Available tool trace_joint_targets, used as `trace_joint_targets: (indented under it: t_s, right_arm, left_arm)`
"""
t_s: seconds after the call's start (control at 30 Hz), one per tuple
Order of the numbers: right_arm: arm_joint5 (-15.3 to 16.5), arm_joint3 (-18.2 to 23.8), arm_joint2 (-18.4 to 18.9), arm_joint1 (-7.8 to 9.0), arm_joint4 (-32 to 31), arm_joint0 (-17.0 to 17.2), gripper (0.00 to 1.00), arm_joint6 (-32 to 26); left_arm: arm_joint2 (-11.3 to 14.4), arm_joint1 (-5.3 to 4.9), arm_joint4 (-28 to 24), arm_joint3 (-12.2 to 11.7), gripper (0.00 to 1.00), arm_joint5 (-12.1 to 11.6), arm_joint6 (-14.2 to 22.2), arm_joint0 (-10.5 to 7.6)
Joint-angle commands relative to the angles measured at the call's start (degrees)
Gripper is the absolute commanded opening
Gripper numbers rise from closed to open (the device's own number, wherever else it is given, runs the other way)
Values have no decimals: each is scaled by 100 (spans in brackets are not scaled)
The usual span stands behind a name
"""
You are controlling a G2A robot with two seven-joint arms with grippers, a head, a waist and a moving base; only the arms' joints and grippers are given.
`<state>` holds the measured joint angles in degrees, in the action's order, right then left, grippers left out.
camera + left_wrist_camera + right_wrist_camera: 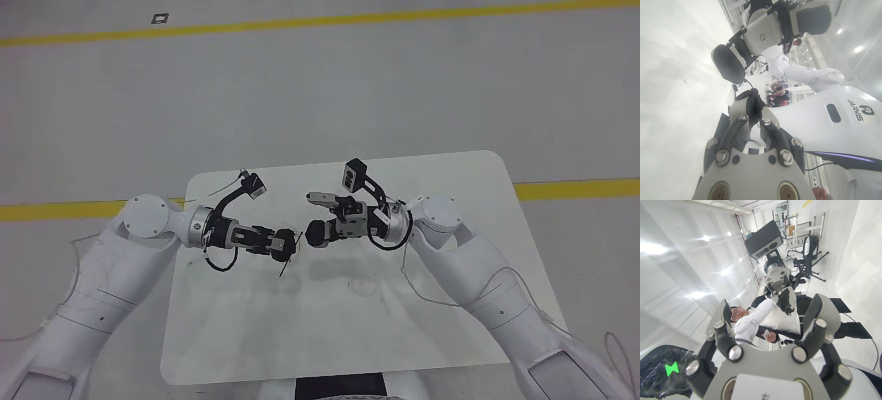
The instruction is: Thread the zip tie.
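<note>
One zip tie pinched in left claw, mid-frame above tabletop. Right claw spread, just beside.

We count one white worktop. Above its middle we count two pincers, the left pincer and the right pincer, tips facing each other. We count one zip tie, a thin dark strip hanging at the left pincer's tip over the worktop. On the floor beyond the worktop we count two yellow lines, the near line and the far line, and one small dark square marker.
</note>
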<state>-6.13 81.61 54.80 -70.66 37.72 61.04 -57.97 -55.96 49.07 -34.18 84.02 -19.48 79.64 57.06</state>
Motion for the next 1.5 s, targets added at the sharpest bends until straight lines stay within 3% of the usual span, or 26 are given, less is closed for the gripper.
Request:
trace_joint_targets:
  t_s: [0.0, 0.07, 0.1, 0.17, 0.23, 0.53, 0.8, 0.93, 1.47]
  right_arm:
    - [19, -14, 7, 3, 1, 11, 100, -34]
    - [44, -34, 12, 4, 3, 31, 100, -65]
    - [54, -42, 12, 5, 5, 39, 80, -81]
    - [64, -42, 9, 6, -8, 54, 71, -98]
    - [68, -40, 8, 7, -19, 68, 48, -105]
    - [92, -75, -45, -11, -64, 76, 35, -28]
    - [42, -82, -82, -8, -176, 92, 33, -64]
    - [21, -71, -83, -2, -228, 104, 24, -86]
    - [-31, -30, -101, 10, -332, 135, 16, -118]
  left_arm:
    - [0, 0, 0, 0, 0, 0, 0, 0]
    - [0, 0, 0, 0, 0, 0, 0, 0]
    - [0, 0, 0, 0, 0, 0, 0, 0]
    - [0, 0, 0, 0, 0, 0, 0, 0]
    - [0, 0, 0, 0, 0, 0, 0, 0]
    - [0, 0, 0, 0, 0, 0, 0, 0]
    - [0, 0, 0, 0, 0, 0, 0, 0]
    - [0, 0, 0, 0, 0, 0, 0, 0]
    - [0, 0, 0, 0, 0, 0, 0, 0]
